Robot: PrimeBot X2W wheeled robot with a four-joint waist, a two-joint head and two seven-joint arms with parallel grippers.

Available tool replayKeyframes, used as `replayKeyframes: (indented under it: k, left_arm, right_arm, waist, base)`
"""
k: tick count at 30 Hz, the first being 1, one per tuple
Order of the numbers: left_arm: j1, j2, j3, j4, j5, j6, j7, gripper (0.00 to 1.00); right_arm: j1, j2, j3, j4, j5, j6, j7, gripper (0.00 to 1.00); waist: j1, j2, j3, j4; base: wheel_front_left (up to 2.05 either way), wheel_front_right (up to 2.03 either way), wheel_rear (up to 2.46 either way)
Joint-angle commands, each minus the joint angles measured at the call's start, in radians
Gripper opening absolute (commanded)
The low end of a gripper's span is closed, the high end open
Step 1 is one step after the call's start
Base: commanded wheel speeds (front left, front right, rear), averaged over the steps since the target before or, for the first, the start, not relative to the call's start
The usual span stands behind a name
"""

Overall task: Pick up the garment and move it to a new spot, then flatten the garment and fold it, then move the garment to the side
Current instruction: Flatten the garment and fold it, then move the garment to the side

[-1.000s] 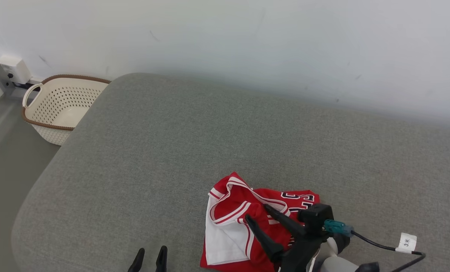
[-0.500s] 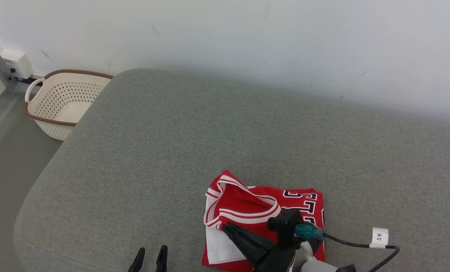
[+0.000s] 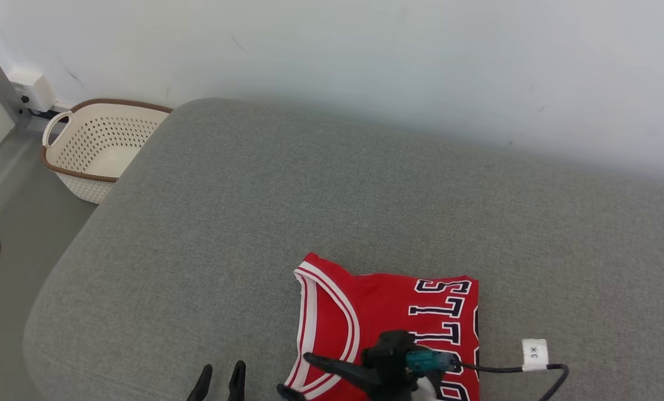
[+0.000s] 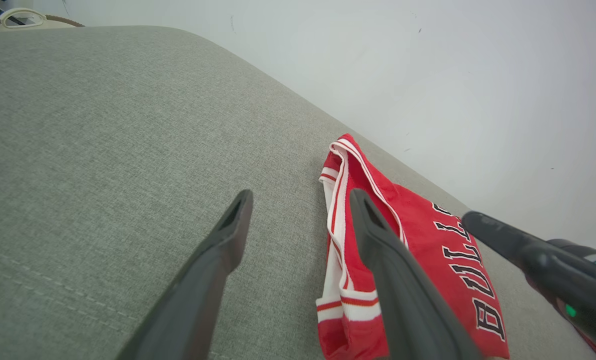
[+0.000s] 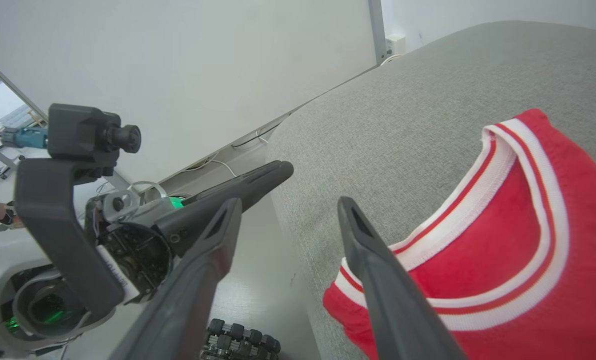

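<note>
Red smooth cloth with ribbed white and red trim is making up the garment [image 3: 387,312]. It is lying folded into a flat, nearly rectangular shape on the near part of the grey cushion [image 3: 254,195], close to the front edge. The cushion is showing a coarse woven texture and rounded corners.

Black letters with a white outline are running across the garment. In the left wrist view I am reading "BULL"; the letter after it is too small and tilted for me to tell.

My right gripper [image 3: 294,374] is hovering by the curved trimmed opening of the garment, with its two long dark fingers standing apart and grasping nothing. My left gripper [image 3: 219,381] is hanging beside the garment on its left, with its fingers also spread and empty.

In the head view the picture edge is cutting off the near part of the garment, and my right wrist is covering some of it. A white tag [image 3: 534,352] on the black cable is carrying "3" and a star-like mark.

Past the cushion's left end, a cream plastic basket [image 3: 95,150] with round holes and a brown rim is standing on the floor by the pale wall
</note>
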Motion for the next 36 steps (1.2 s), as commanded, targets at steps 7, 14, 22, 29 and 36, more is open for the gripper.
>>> replayKeyframes:
  k: [7,14,22,29,36]
  left_arm:
    - [0.015,0.001,0.015,0.002,0.006,0.0,0.0,1.0]
    - [0.0,0.001,0.013,-0.011,0.023,0.0,0.0,1.0]
    - [-0.014,0.001,0.013,-0.017,0.043,0.0,0.0,1.0]
    - [-0.017,0.001,0.008,-0.015,0.049,0.0,0.0,1.0]
    - [-0.012,0.001,0.006,-0.014,0.053,0.0,0.0,1.0]
  right_arm:
    - [-0.054,-0.065,-0.09,0.187,0.037,0.0,-0.17,1.0]
    - [-0.002,-0.049,-0.263,0.416,0.043,0.0,-0.203,1.0]
    - [0.067,-0.016,-0.416,0.515,-0.016,0.0,-0.203,1.0]
    - [0.104,0.024,-0.441,0.554,-0.006,0.0,-0.203,1.0]
    - [0.104,0.05,-0.365,0.592,0.061,0.0,-0.192,0.96]
  waist:
    - [0.0,0.0,-0.007,-0.036]
    - [0.0,0.0,-0.002,-0.054]
    - [0.0,0.0,0.016,-0.052]
    - [0.0,0.0,0.026,-0.036]
    - [0.0,0.0,0.023,-0.027]
  base:
    - [0.0,0.0,0.0]
    - [0.0,0.0,0.0]
    - [0.0,0.0,0.0]
    - [0.0,0.0,0.0]
    - [0.0,0.0,0.0]
